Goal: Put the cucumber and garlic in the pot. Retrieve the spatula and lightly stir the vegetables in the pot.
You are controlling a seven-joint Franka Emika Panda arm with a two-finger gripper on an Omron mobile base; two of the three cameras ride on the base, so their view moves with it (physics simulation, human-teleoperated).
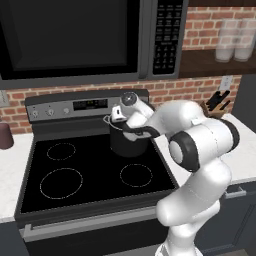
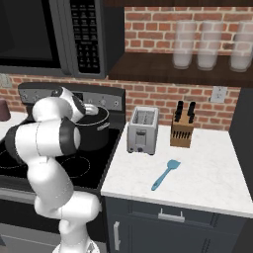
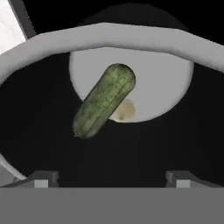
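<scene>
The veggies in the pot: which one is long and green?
The cucumber, lying slantwise on the pot's pale bottom. The garlic beside it is small, roundish and tan, partly hidden under the cucumber.

The pot (image 3: 39,48) has a matt, lighter metal rim and dark walls. The cucumber (image 3: 104,100) looks bumpy and dull green. The stovetop (image 1: 95,170) is glossy black glass; the toaster (image 2: 142,130) is brushed silver metal; the knife block (image 2: 182,131) is wood.

A silver toaster (image 2: 143,130) stands beside a knife block (image 2: 182,130).
</scene>
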